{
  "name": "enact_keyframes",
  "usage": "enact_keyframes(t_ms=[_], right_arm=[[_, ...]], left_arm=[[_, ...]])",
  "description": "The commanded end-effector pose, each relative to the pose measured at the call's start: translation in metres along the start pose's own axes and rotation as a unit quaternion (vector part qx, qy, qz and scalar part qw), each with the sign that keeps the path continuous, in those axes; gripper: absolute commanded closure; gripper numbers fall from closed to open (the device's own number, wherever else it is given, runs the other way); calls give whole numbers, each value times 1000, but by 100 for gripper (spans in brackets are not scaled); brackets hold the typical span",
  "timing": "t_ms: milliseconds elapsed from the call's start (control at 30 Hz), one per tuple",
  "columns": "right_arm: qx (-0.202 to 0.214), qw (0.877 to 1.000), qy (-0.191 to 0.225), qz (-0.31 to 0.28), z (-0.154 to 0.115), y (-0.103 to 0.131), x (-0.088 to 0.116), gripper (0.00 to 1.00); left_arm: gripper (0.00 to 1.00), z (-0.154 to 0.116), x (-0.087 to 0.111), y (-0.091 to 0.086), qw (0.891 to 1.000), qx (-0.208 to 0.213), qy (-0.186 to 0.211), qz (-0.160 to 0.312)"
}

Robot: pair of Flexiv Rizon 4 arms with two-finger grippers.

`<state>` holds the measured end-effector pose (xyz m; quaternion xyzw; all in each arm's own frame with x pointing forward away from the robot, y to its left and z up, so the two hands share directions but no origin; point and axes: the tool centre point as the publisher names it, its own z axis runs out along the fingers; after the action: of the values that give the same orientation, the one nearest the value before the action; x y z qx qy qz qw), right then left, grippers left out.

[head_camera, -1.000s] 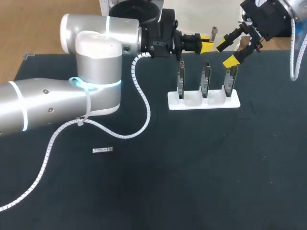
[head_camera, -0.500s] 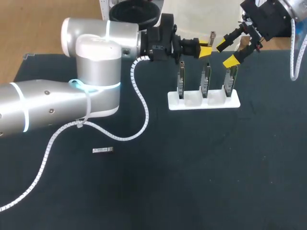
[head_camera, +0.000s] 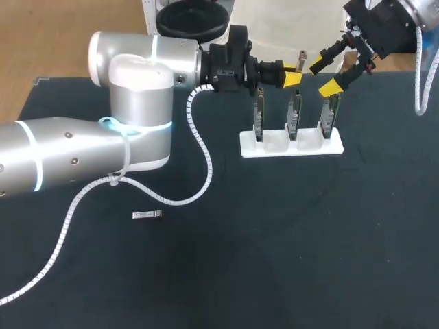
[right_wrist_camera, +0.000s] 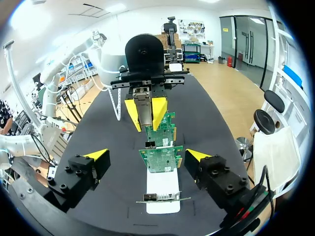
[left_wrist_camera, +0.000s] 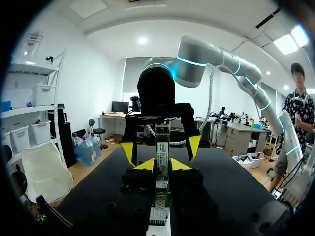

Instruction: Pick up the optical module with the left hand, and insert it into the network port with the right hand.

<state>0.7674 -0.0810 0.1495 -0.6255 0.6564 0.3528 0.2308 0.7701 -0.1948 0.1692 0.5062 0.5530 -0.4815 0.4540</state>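
Left gripper (head_camera: 291, 74), its arm stretched level over the dark matte table (head_camera: 288, 247), pinches a boxy silver module (right_wrist_camera: 143, 107) near 3 upright green cards (head_camera: 294, 113) in a white slotted holder (head_camera: 274, 147); right gripper (head_camera: 324, 77) hangs spread opposite, angled down; a second module (head_camera: 147, 215) lies flat, well apart

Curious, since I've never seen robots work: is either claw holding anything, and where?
Left gripper pinches the optical module by its sides; right gripper holds nothing.
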Motion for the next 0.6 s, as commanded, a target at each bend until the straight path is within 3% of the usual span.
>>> enact_keyframes(t_ms=[33,600], right_arm=[[1,1000,-1,-1,0,1,0,0],[1,1000,-1,-1,0,1,0,0]], left_arm=[[100,4,-2,3,1000,5,-2,3],[100,13,1,1,1000,21,-4,-2]])
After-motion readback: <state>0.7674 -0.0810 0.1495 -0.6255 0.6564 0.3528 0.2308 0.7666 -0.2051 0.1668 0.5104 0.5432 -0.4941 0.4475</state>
